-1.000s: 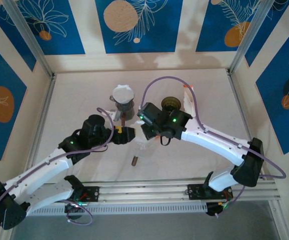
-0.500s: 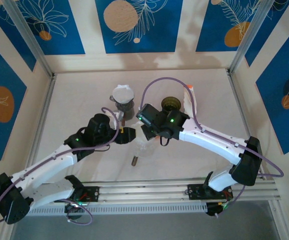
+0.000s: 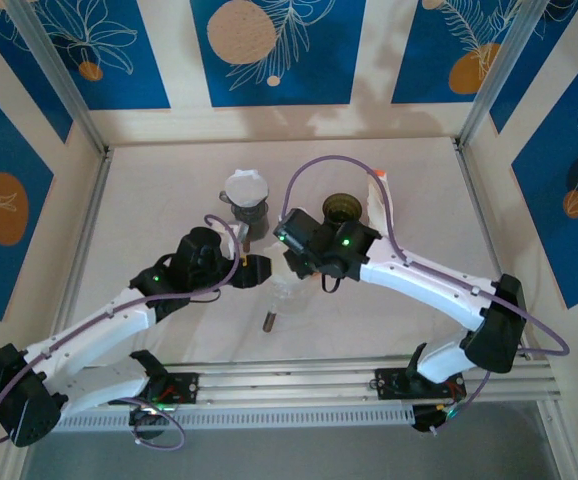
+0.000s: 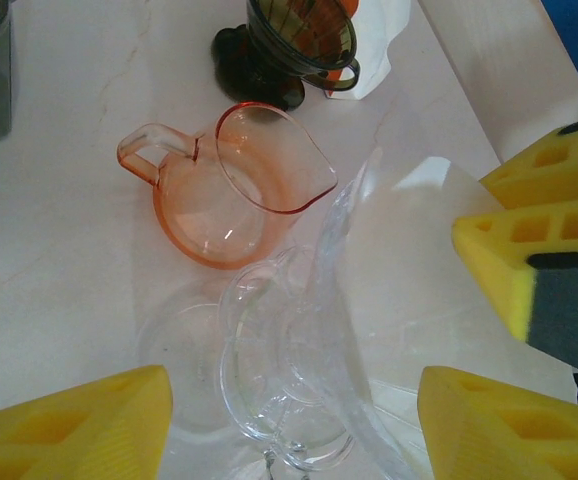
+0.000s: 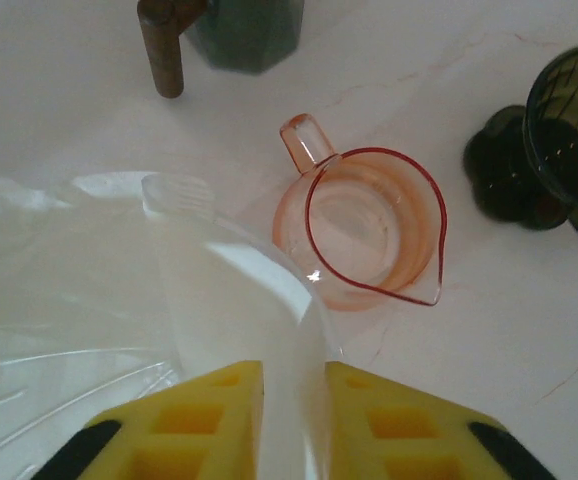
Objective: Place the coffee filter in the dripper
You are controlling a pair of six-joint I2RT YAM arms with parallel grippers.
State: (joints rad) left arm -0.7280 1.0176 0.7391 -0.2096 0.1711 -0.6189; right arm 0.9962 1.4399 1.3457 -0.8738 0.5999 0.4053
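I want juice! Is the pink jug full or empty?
Empty. The right wrist view looks down into the pink jug and shows its bare bottom.

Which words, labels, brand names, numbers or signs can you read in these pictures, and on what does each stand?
None can be read.
The pink pitcher, dark green dripper, clear glass dripper and paper filter carry no lettering.
The wall panels bear leaf and circle patterns, no words.
The white packet is too small to tell.

White arms (image 3: 99,330), black joints (image 3: 494,332), purple cables (image 3: 331,156) — yellow pads (image 5: 199,420)
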